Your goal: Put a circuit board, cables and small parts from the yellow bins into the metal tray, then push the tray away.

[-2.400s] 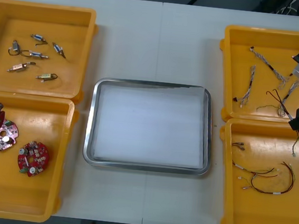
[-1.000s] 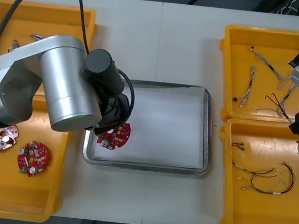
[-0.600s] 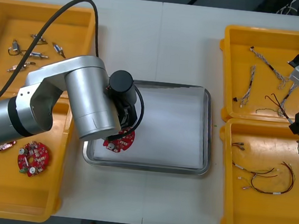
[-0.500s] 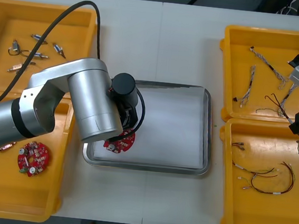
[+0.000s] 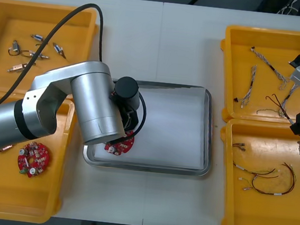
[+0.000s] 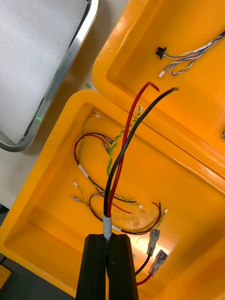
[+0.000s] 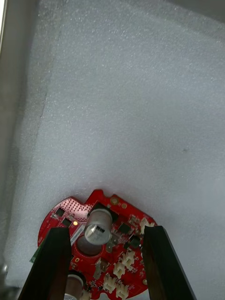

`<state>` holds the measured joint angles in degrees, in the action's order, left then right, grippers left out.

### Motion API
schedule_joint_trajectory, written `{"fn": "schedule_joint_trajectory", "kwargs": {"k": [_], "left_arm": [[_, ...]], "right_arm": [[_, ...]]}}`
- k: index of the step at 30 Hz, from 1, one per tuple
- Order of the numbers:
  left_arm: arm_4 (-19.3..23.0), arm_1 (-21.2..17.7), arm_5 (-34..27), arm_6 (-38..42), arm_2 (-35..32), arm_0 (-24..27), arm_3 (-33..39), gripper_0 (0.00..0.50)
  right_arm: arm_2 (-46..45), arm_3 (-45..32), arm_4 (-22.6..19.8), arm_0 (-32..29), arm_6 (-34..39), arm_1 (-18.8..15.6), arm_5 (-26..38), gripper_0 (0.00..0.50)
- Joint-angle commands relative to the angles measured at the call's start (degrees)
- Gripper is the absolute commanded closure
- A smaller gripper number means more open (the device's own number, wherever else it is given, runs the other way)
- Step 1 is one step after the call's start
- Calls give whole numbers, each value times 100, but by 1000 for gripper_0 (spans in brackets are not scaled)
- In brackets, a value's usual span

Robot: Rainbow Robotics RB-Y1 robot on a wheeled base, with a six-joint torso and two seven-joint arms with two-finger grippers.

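Left wrist view: round red circuit board (image 7: 99,244)

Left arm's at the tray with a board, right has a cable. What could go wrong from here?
1. The circuit board in the left tool sits by the metal tray's near-left corner; released there, it might lean on the rim.
2. The right tool pinches the black and red cable partway along; its long loose ends may snag on the yellow bin wall, or slip.
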<state>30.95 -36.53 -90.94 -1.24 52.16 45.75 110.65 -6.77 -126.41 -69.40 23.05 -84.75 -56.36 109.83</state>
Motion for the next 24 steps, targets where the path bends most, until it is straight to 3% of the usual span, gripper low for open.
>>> {"fn": "schedule_joint_trajectory", "kwargs": {"k": [1,5,11,16,24], "left_arm": [[17,76,68,256,75,417,27,33],[298,-47,41,265,40,637,53,12],[1361,-654,-12,273,-118,1261,290,0],[2416,-1480,-3,247,-373,1788,580,0],[3875,-2895,-3,-192,-962,2087,695,0]], "right_arm": [[53,-138,31,156,-103,-217,17,500],[53,-138,31,156,-103,-217,17,500],[53,-138,31,156,-103,-217,17,500],[53,-138,31,156,-103,-217,17,500],[149,-68,58,183,-95,-191,17,500]]}}
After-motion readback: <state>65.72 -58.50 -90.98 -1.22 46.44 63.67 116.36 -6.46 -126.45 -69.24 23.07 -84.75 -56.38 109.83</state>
